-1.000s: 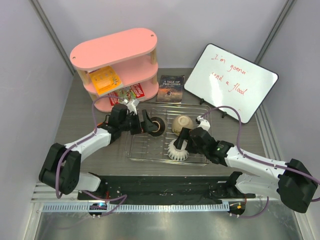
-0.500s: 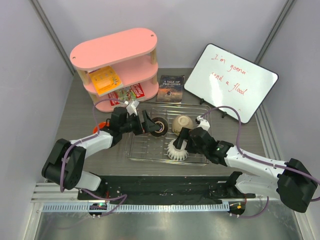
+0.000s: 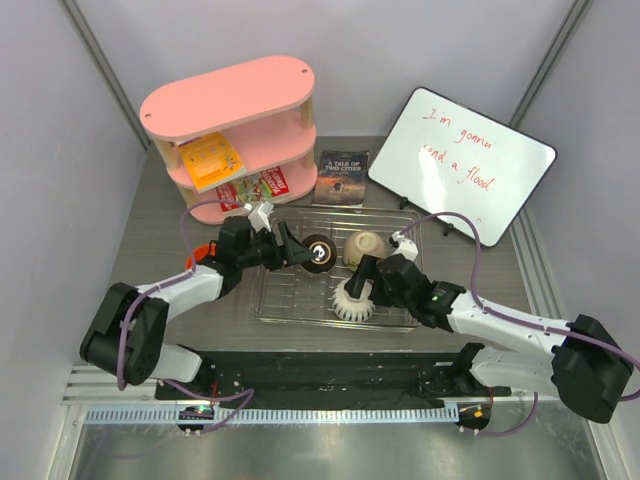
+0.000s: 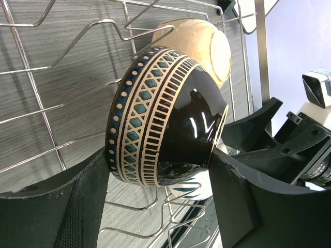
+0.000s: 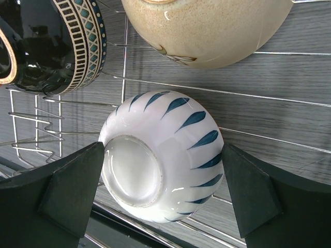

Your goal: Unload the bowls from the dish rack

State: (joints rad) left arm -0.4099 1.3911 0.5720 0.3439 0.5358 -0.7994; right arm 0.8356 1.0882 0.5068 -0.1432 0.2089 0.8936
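The silver wire dish rack [image 3: 300, 308] lies mid-table. My left gripper [image 3: 303, 252] is shut on the dark brown-black bowl [image 3: 321, 253], which is tipped on its side; in the left wrist view [image 4: 160, 170] one finger presses the patterned rim and the other the foot of the bowl [image 4: 176, 119]. My right gripper [image 3: 357, 288] is open around the white bowl [image 3: 350, 300], which has blue strokes and faces bottom up [image 5: 160, 155], with fingers [image 5: 77, 186] on both sides. The beige-tan bowl [image 3: 366, 245] lies in the rack's far part. A sliver of an orange bowl [image 3: 197, 260] shows behind my left arm.
A pink oval shelf unit [image 3: 230, 110] stands at the back left. A book [image 3: 342, 165] lies behind the rack. A whiteboard [image 3: 460, 165] leans at the back right. Rack wires [image 5: 124, 57] run under both bowls.
The left gripper and the dark bowl have shifted slightly right, and the bowl has tipped more on edge. The white bowl and the right gripper have edged a little left.
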